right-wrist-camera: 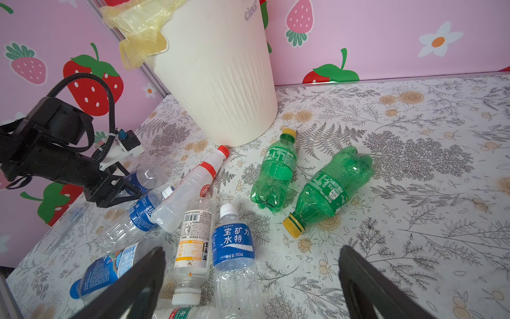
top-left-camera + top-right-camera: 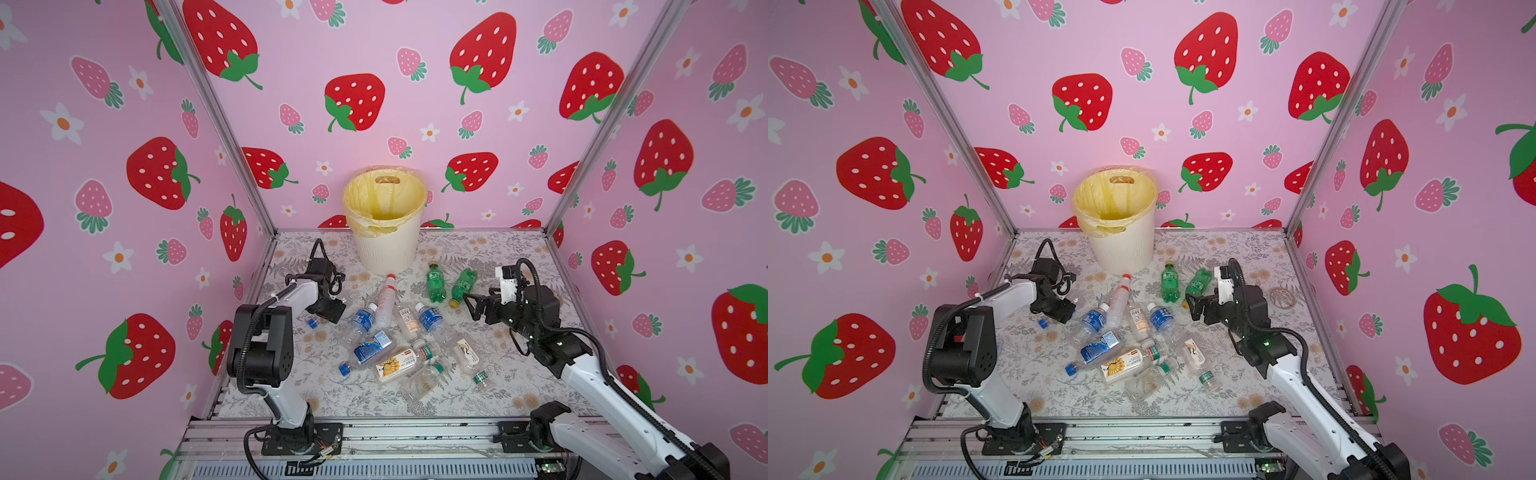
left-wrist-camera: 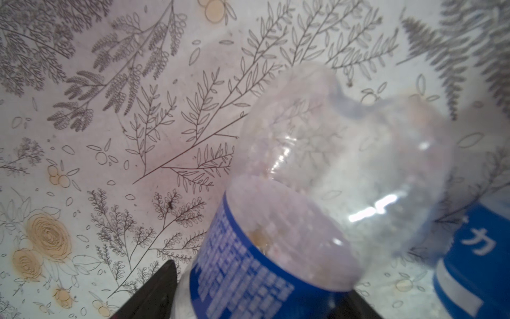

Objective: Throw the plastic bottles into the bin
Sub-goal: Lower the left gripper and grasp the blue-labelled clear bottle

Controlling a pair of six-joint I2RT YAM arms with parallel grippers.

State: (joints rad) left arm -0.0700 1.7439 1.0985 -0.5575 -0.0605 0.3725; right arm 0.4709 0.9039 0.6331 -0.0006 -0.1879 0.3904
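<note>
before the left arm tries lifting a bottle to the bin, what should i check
1. Clear bottle sits between the left gripper jaws: ok.
2. Jaws firmly on it: cannot tell.
3. Neighbouring bottle apart from it: cannot tell.
4. Bin upright, mouth unobstructed: ok.
5. Right gripper open, empty, out of the likely path to the bin: ok.

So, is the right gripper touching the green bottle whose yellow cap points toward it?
Apart. The right wrist view shows patterned table between the open right gripper and the green bottle.
</note>
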